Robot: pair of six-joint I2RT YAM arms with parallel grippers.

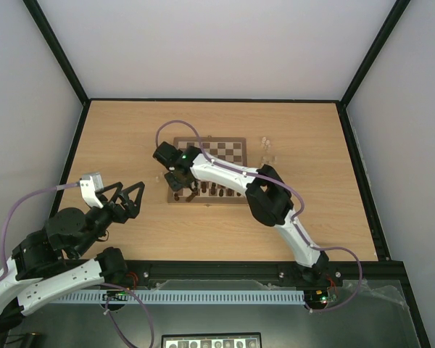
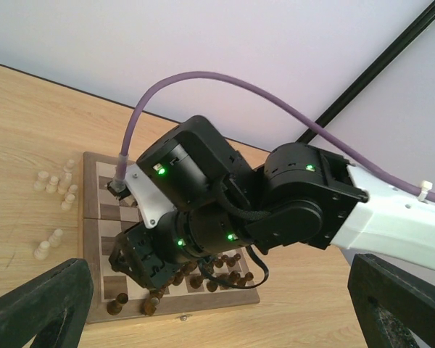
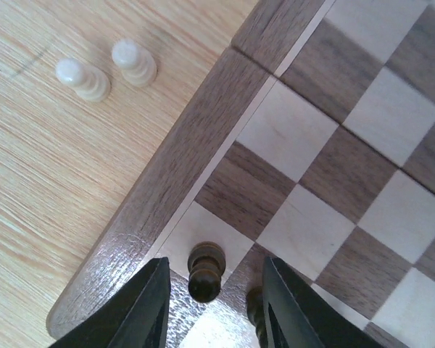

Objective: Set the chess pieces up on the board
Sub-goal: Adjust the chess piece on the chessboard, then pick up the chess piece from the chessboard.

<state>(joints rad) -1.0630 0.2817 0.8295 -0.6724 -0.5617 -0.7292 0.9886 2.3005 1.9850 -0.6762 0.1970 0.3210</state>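
near rows of the board (image 1: 228, 150) hold chess pieces (image 1: 216, 191).

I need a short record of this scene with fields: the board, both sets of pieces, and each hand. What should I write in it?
board: chessboard lying flat on the table
dark pieces: standing on the rows nearest the arms
cream pieces: on the table beside the chessboard; none seen on it
right hand: low over a board corner, fingers apart around a dark pawn, a gap on each side
left hand: open, empty, left of the chessboard
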